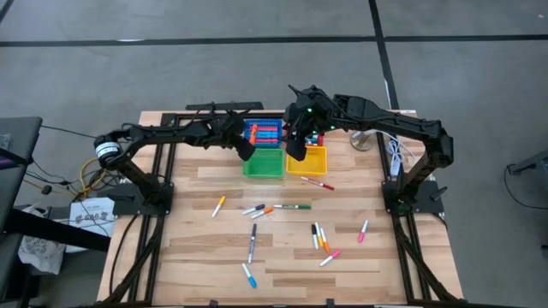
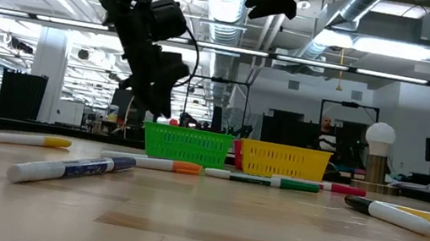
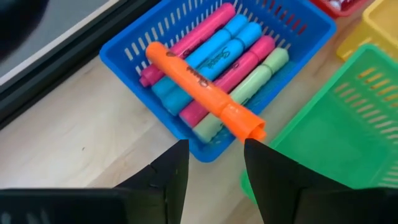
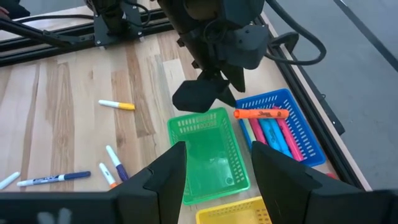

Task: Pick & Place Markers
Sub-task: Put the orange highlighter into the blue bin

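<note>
An orange marker (image 3: pixel 202 87) lies slantwise in the blue tray (image 3: pixel 134 46). One end rests on the tray's rim (image 3: pixel 249 127) and the other on the pink, blue and pale green markers (image 3: pixel 230 59) inside. My left gripper (image 3: pixel 214 168) hovers open just short of that rim end and holds nothing; the right wrist view shows its fingers (image 4: pixel 199 93) apart from the orange marker (image 4: pixel 261 114). My right gripper (image 4: pixel 217 171) hangs open and empty, high above the yellow tray's left end. Several loose markers (image 1: pixel 291 206) lie on the table.
The green tray (image 1: pixel 263 164) and yellow tray (image 1: pixel 308 160) stand side by side just nearer than the blue tray (image 1: pixel 264 133). A red tray's corner (image 3: pixel 342 5) shows beside the blue one. Loose markers are scattered over the table's middle and near half (image 1: pixel 252 242).
</note>
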